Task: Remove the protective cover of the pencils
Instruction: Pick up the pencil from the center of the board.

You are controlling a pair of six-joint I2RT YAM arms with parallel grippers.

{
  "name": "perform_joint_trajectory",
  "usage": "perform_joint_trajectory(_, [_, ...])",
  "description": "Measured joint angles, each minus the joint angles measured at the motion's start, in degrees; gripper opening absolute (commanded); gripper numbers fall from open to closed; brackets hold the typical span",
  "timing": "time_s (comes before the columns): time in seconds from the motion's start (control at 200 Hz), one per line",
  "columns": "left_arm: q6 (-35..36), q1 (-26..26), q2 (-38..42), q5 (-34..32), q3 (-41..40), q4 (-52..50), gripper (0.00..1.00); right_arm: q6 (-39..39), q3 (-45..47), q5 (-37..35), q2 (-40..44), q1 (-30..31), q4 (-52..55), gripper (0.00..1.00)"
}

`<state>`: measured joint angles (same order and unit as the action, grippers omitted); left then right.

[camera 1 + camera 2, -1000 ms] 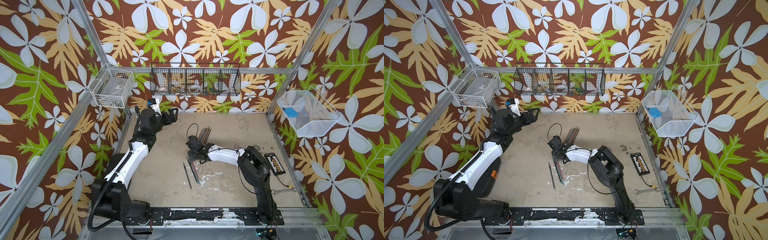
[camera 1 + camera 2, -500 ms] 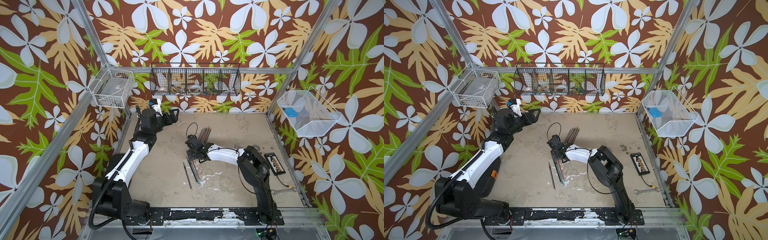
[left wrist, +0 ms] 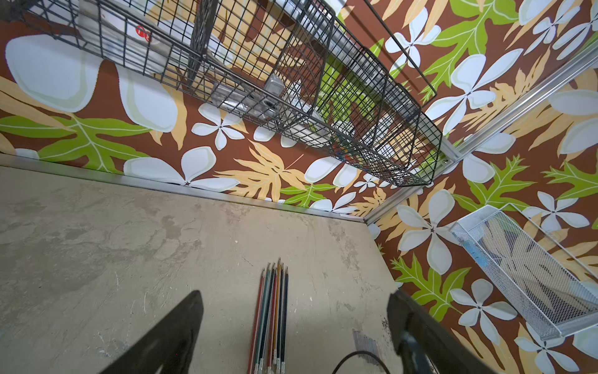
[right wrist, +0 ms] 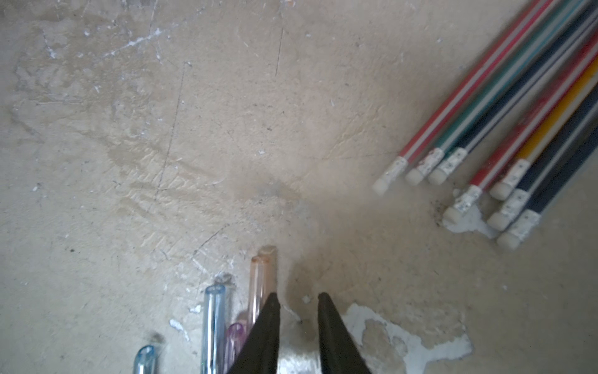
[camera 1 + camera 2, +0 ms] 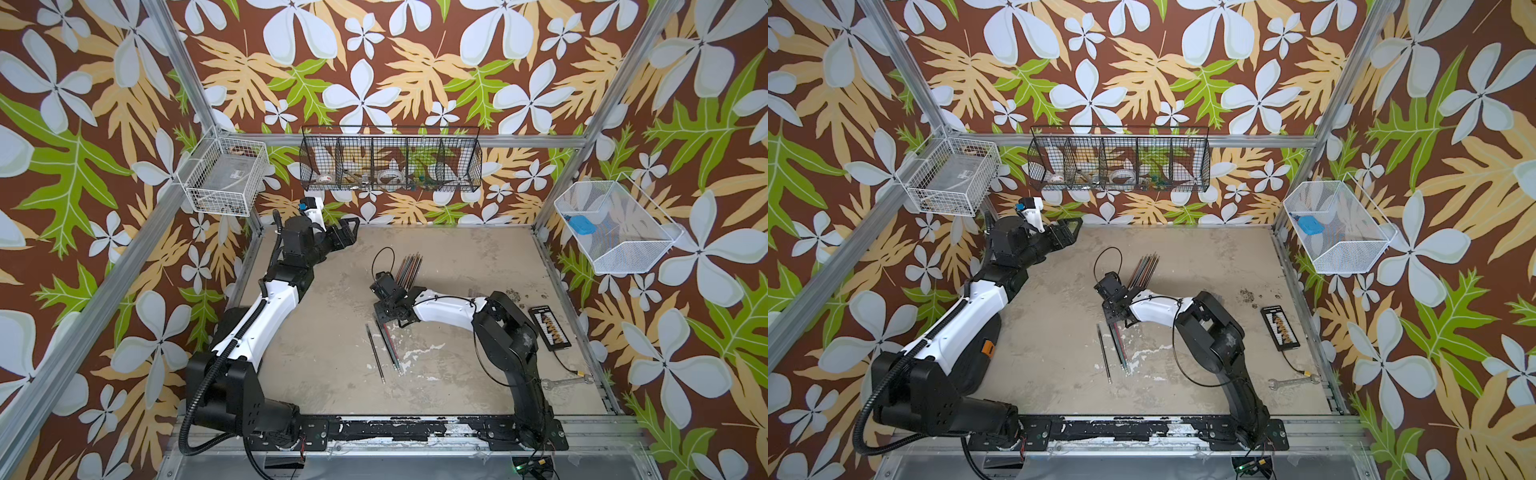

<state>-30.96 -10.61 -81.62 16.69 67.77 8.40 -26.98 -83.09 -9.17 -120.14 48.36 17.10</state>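
Note:
A bundle of striped pencils lies at the table's middle back, eraser ends toward my right gripper. That right gripper hangs low over the table, jaws a little apart with only bare table between them. Beside its one finger lie translucent tube ends, orange, blue and pink. Four more pencils lie just in front of it. A smoky ribbed stain marks the table apart from the bundle. My left gripper is raised at the back left, open and empty.
A black wire basket hangs on the back wall. White wire baskets hang at the left and right. A black tray and a wrench lie at the table's right side. A cable loop stands over the right wrist.
The right gripper's jaws have parted slightly. Both arms stay almost where they were.

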Motion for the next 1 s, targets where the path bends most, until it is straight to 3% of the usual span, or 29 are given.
perform_joint_trajectory(0.761, [-0.39, 0.0, -0.11, 1.49, 0.0, 0.02, 0.9, 0.0, -2.4, -1.16, -3.19, 0.74, 0.02, 0.23])
perform_joint_trajectory(0.871, [-0.39, 0.0, -0.13, 1.62, 0.0, 0.02, 0.9, -0.07, -2.58, -1.95, -3.43, 0.74, -0.2, 0.18])
perform_joint_trajectory(1.001, [-0.39, 0.0, -0.13, 1.75, 0.0, 0.02, 0.9, -0.24, -1.62, -3.08, -2.91, 0.72, -0.57, 0.02])
